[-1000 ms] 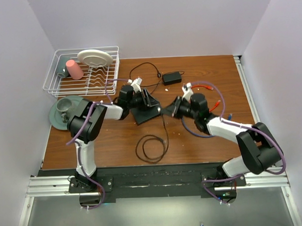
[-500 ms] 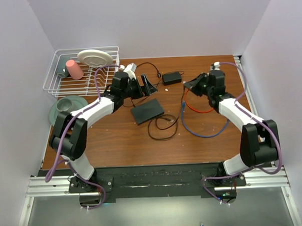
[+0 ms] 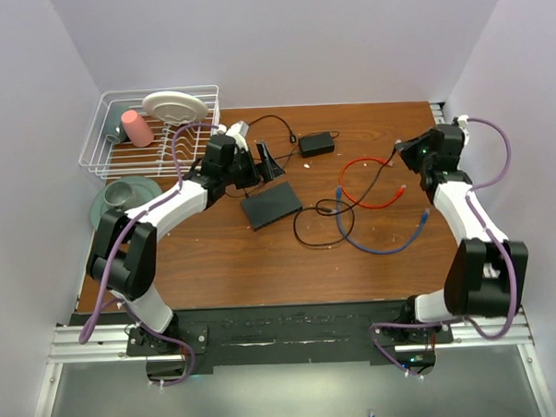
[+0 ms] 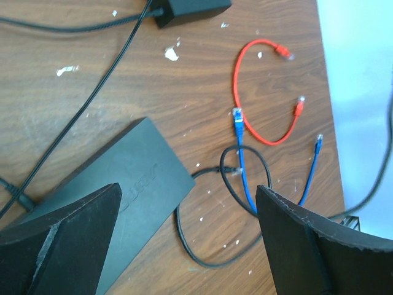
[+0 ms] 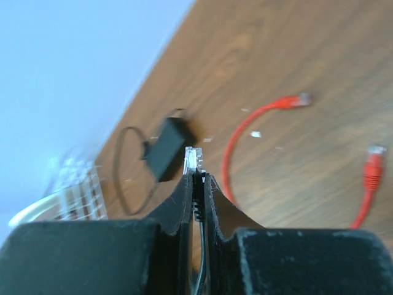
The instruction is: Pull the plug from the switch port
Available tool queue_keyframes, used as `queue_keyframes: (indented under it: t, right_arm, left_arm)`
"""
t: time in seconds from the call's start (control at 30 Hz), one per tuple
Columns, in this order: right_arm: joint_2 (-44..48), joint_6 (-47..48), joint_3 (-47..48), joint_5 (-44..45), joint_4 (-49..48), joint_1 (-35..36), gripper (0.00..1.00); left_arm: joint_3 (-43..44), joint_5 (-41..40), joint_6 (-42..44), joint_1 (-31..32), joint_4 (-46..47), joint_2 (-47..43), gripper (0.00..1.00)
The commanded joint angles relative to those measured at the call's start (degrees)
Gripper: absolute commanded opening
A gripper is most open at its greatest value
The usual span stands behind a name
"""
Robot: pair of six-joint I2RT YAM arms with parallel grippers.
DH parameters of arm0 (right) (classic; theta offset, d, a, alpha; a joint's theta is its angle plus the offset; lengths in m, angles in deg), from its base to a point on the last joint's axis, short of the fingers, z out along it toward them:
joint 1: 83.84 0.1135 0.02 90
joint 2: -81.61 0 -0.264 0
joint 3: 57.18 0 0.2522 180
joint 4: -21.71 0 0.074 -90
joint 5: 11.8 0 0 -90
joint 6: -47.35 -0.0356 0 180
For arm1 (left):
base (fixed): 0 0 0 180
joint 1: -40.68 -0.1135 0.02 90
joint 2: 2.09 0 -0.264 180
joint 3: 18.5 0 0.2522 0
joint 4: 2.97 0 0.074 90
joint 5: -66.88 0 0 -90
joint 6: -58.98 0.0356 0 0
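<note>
Right fingers [image 5: 175, 212] farther from flat matte switch [image 3: 271, 206], clear plug [image 5: 193, 158] between them

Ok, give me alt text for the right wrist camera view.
The right claw is shut on a black cable's clear plug, held above the wooden table. Beyond lie a red cable, a black power brick and, blurred, a white rack.

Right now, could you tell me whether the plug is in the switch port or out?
Out: the right pincer pinches the clear plug by itself, well away from the switch.
</note>
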Motion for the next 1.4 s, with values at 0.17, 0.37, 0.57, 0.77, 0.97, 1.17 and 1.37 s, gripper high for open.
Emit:
queue_keyframes:
  t: [0.17, 0.37, 0.57, 0.77, 0.97, 1.17, 1.37]
  right_arm:
    - [-10.66, 5.0, 6.6, 4.81, 7.47, -1.04, 0.51]
    - [-4.16, 7.01, 11.32, 5.94, 6.67, 6.06, 0.84]
    - [1.82, 10.09, 10.29, 5.42, 5.97, 17.65, 0.87]
    - [5.07, 17.47, 4.86, 10.94, 5.44, 32.76, 0.87]
    - [11.23, 22.66, -0.6, 19.3, 4.48, 44.91, 0.87]
    - [12.11, 27.14, -1.75, 27.29, 7.72, 56.42, 0.86]
    - [13.86, 28.19, -4.13, 30.29, 7.46, 57.85, 0.86]
  left_arm:
    - [-2.08, -3.88, 2.65, -0.27, -5.53, -5.95, 0.97]
    - [-1.38, -6.25, 3.27, 0.08, -8.34, -7.71, 0.99]
    - [1.43, -12.93, 4.59, 1.48, -15.11, -8.68, 0.99]
    - [-0.94, -17.05, 6.26, 2.54, -17.58, -12.54, 0.99]
    - [-4.02, -20.84, 8.1, 2.8, -19.51, -18.16, 0.99]
    - [-6.47, -21.55, 8.55, 2.89, -20.57, -22.74, 0.99]
    - [-9.11, -23.04, 8.81, 2.89, -21.62, -25.64, 0.99]
